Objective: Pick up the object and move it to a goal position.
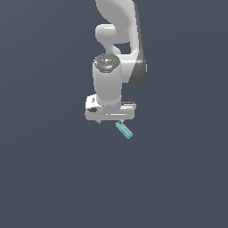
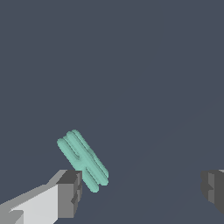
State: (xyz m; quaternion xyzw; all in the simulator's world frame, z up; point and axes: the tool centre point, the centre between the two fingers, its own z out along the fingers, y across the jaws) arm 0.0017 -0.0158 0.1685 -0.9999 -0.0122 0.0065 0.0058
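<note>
Now | bar [image 2: 82,160] beside one finger [image 2: 70,192] | jaws spread wide, empty

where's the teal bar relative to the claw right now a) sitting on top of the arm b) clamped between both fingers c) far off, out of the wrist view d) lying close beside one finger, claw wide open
d: in the wrist view the teal bar lies at an angle right by one finger, while the other finger stands far apart, so the claw is open and nothing is clamped.
</note>
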